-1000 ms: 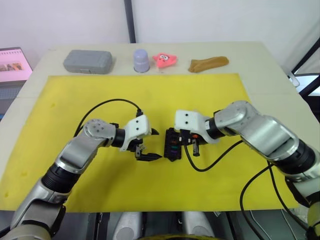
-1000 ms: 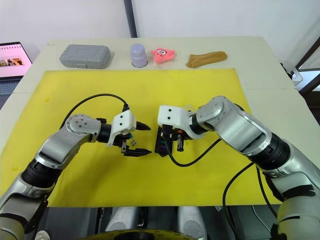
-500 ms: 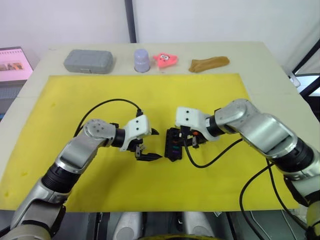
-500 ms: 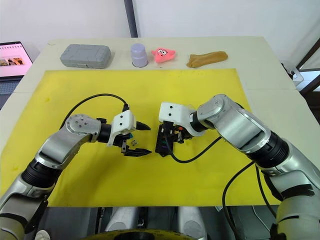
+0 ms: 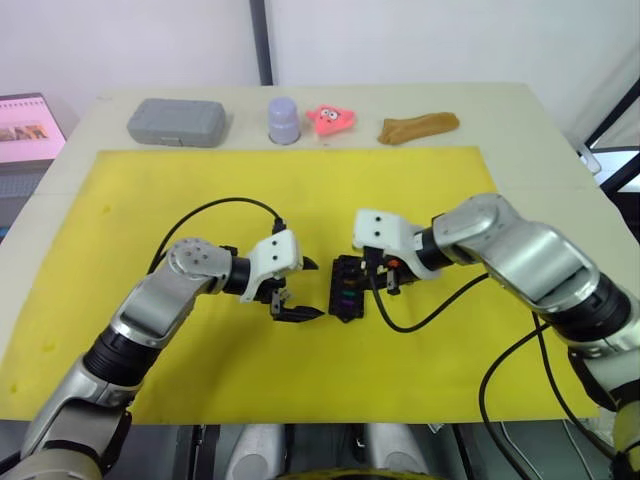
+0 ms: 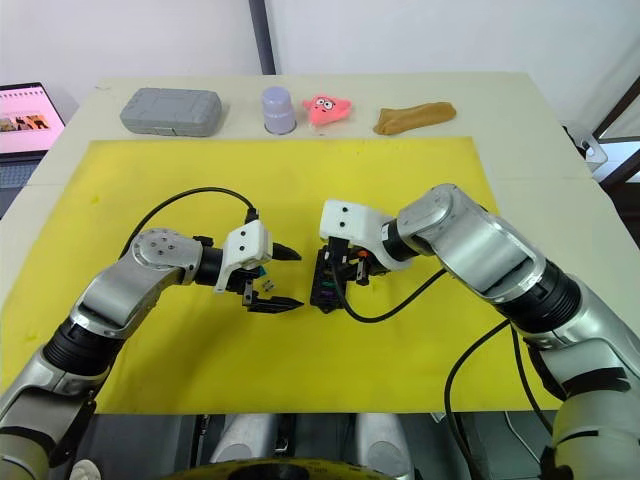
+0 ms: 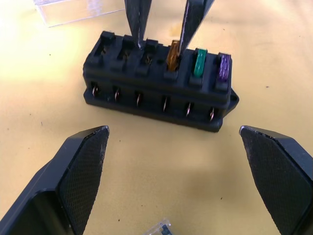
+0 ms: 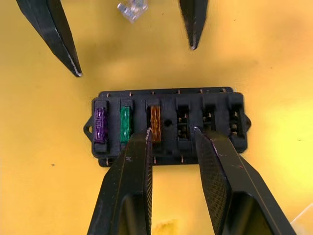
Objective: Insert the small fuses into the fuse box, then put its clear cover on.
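Purple, green and amber fuses (image 8: 155,123) sit in the fuse box (image 8: 166,126), the right pincer (image 8: 171,131) apart just above it, left pincer (image 7: 171,132) wide apart nearby.

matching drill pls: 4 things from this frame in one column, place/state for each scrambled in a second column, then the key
Things:
1. amber fuse
2. clear cover
3. pale fuse
4. left gripper

Places/states:
A. lying loose on the yellow mat, between the left gripper's fingers
B. open, beside the fuse box, holding nothing
C. seated in the fuse box next to the green fuse
D. lying on the mat beyond the fuse box, not yet fitted

Pairs: 1-C, 2-D, 3-A, 4-B
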Robot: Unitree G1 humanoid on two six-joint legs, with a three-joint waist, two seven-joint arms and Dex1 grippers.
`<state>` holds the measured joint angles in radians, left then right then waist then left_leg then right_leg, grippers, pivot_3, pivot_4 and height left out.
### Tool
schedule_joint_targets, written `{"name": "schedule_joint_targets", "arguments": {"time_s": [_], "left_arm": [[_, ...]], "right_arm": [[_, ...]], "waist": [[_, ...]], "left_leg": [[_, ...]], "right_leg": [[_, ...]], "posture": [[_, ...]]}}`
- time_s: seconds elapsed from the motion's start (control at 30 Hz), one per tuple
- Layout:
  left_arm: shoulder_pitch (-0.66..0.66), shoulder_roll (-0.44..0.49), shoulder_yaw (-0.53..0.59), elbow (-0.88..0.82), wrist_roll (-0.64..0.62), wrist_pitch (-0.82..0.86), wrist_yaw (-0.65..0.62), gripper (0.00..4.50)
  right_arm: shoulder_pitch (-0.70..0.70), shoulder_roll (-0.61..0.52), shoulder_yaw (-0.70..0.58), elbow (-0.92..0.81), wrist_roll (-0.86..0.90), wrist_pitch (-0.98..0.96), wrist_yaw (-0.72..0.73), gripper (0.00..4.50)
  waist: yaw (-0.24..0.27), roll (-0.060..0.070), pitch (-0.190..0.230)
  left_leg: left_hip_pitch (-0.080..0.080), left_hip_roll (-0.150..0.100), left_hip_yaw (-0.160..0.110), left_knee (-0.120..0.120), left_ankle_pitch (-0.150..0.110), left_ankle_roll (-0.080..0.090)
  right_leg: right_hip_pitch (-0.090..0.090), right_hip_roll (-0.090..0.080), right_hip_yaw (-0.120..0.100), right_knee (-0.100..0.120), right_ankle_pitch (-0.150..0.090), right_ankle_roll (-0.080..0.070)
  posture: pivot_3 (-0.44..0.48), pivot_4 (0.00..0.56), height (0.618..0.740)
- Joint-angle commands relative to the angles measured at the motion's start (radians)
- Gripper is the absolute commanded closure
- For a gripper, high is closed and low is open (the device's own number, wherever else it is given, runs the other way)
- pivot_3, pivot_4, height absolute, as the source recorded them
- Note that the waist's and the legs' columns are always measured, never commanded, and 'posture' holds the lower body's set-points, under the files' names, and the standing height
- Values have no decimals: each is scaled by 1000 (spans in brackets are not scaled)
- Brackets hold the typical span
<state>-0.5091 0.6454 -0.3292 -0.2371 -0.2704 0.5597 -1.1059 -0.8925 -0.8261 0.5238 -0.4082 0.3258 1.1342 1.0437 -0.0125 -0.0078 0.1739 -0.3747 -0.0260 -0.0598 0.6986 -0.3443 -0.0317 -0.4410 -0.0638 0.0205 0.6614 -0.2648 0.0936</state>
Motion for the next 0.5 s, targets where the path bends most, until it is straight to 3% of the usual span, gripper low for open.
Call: {"name": "schedule_joint_targets", "arguments": {"time_s": [0.03, 0.23, 0.33, 0.37, 0.5], "left_arm": [[-8, -2, 18, -16, -3, -14, 4, 0], [-8, -2, 19, -15, -3, -14, 4, 0], [-10, -2, 19, -13, -3, -15, 3, 0], [-11, -2, 20, -12, -4, -15, 3, 0], [-12, -2, 20, -10, -3, -16, 2, 0]], "right_arm": [[-29, -6, -79, -38, 45, 4, 22, 3061], [8, 4, -140, -29, 68, -27, 4, 3061], [61, 15, -164, -19, 62, -80, -11, 3858], [82, 25, -177, -19, 61, -105, -18, 4327], [164, 43, -204, -26, 58, -190, -32, 4429]], "waist": [[0, 0, 0], [0, 0, 0], [1, 0, 0], [1, 0, 0], [0, 0, 0]], "left_leg": [[0, 0, 0, 0, 0, 0], [0, 0, 0, 0, 0, 1], [0, 0, 0, 0, 0, 1], [0, 0, 0, 0, 0, 0], [0, 0, 0, 0, 0, 0]], "right_leg": [[0, 0, 0, 0, 0, 0], [0, 0, 0, 0, 0, 0], [0, 0, 0, 0, 0, 0], [0, 0, 0, 0, 0, 0], [0, 0, 0, 0, 0, 0]], "posture": [[0, 150, 740], [0, 150, 740], [0, 150, 740], [0, 150, 740], [0, 150, 740]]}}
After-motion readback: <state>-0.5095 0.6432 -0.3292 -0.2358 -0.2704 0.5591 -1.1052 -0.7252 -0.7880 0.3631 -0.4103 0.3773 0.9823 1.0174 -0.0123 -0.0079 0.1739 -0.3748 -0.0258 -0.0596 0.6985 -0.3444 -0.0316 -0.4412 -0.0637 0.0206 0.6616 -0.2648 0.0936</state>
